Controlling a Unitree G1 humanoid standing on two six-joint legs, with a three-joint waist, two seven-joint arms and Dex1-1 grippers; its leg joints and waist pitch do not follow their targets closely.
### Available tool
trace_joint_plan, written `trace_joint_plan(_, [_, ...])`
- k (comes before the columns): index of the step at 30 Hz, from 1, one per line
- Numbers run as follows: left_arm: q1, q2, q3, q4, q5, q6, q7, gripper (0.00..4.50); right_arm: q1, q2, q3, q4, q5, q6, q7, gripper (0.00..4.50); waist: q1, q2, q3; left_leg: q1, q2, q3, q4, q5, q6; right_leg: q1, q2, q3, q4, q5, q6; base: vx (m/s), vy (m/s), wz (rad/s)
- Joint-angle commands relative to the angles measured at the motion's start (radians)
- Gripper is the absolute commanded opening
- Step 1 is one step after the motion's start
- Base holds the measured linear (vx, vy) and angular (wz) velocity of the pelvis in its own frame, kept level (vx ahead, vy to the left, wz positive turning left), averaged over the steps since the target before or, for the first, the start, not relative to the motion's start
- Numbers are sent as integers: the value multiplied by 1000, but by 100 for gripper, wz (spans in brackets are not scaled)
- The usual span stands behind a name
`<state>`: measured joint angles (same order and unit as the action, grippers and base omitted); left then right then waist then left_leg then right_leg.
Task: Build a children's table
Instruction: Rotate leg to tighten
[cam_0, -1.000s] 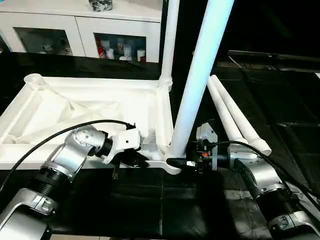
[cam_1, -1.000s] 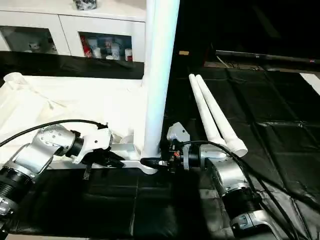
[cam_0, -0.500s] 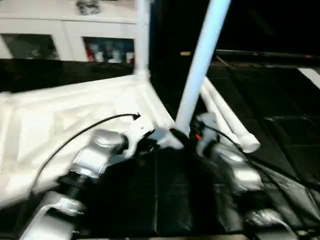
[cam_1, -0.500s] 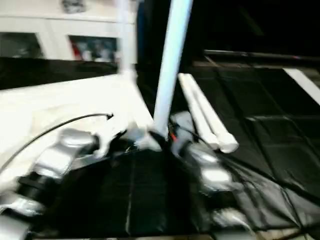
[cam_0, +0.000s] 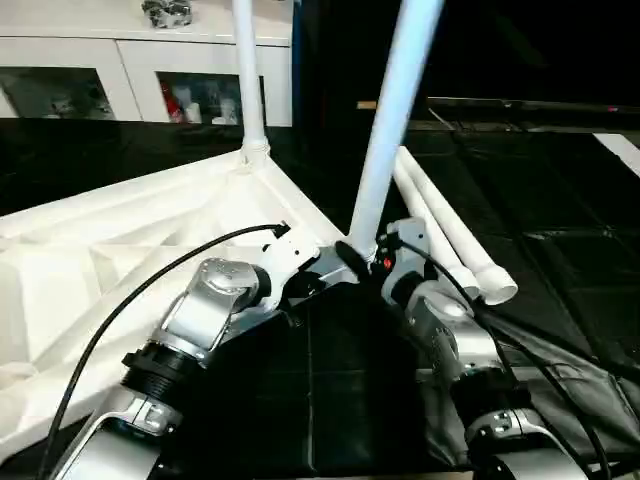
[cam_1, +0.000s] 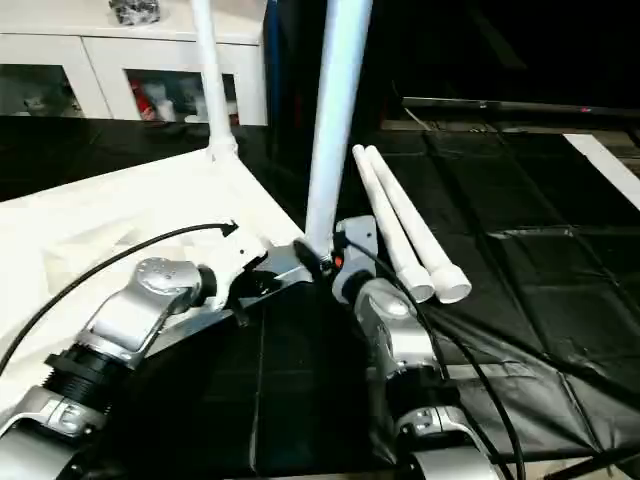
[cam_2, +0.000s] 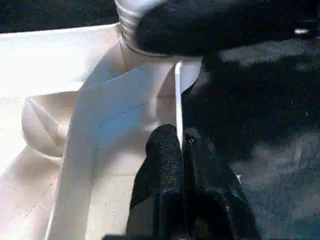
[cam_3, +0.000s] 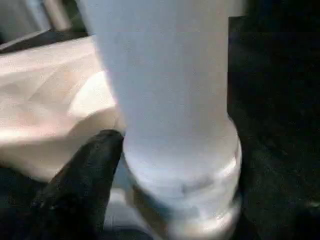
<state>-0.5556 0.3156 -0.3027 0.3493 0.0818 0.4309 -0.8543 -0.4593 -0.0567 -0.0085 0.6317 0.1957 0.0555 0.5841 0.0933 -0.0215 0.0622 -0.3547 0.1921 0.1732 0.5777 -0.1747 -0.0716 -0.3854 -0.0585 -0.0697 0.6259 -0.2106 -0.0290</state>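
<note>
Tabletop (cam_0: 120, 250) lies upside down on the black-covered floor (cam_0: 560, 200), ribbed underside up, ahead of me and to my left. My left end effector (cam_2: 181, 150) sits at its near corner, black fingers (cam_2: 162, 165) pinched together on the thin white edge of the rim there; in the left wrist view the two fingers meet on that edge with no gap between them. One leg (cam_0: 395, 110) rises from the same near corner socket, leaning slightly, its base just beside my left end effector. My right end effector (cam_0: 352, 258) is at the foot of that leg; in the right wrist view one black finger (cam_3: 80, 185) lies against the flared collar, the leg's tube directly in front of it, but I cannot tell whether the fingers are clamped or loose. A second leg (cam_0: 248, 75) stands upright in the far corner socket. Two spare legs (cam_0: 450, 225) lie side by side on the floor, touching each other, just to the right of my right forearm. White cabinet (cam_0: 130, 70) with glass doors stands behind the tabletop.
</note>
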Motion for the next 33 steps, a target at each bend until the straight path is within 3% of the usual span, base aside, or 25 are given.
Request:
trace_joint_plan(1, [-23,39,1,8,7,-55,-30,0,34,-40,13,-47,20,27,98,401,5,16,-68,4,41,-16,-64,-187,21,51,-86,57,-79,-97,-193,0,0,0])
trace_joint_plan(5, [-34,68,-3,42,2,-104,-74,0,59,-98,12,-93,37,31,177,445,6,14,-67,2,39,-15,-63,-192,27,52,-88,56,-82,-107,-202,0,0,0])
trace_joint_plan(12, [-43,142,-51,103,-19,-256,-266,0,92,-248,38,-228,83,84,399,448,16,10,-68,4,40,-14,-62,-179,40,53,-89,58,-83,-124,-190,0,0,0])
trace_joint_plan(15, [-44,168,-85,118,-14,-322,-343,0,85,-292,80,-250,52,66,465,448,23,12,-67,5,42,-13,-61,-179,40,48,-88,56,-81,-121,-202,0,0,0])
trace_joint_plan(18, [-45,177,-98,122,-15,-346,-388,0,77,-311,111,-257,35,70,499,448,31,13,-66,10,45,-13,-62,-195,31,45,-90,54,-83,-140,-211,0,0,0])
trace_joint_plan(25, [-56,192,-139,121,-8,-414,-472,0,40,-313,195,-243,-5,70,570,448,48,5,-67,9,47,-11,-62,-191,24,44,-92,56,-80,-155,-201,0,0,0])
trace_joint_plan(30, [-57,187,-144,118,-2,-433,-489,0,13,-306,212,-208,-3,71,596,448,50,3,-67,7,48,-12,-62,-185,22,44,-93,56,-77,-152,-200,0,0,0])
trace_joint_plan(31, [-57,187,-144,118,-2,-433,-490,0,12,-306,213,-207,-3,71,597,421,51,4,-67,7,48,-12,-62,-184,22,44,-94,56,-77,-153,-199,0,0,0])
trace_joint_plan(33, [-57,186,-146,119,0,-439,-493,0,5,-306,221,-201,0,77,613,414,52,3,-68,6,48,-11,-61,-174,25,45,-94,56,-76,-146,-197,0,0,0])
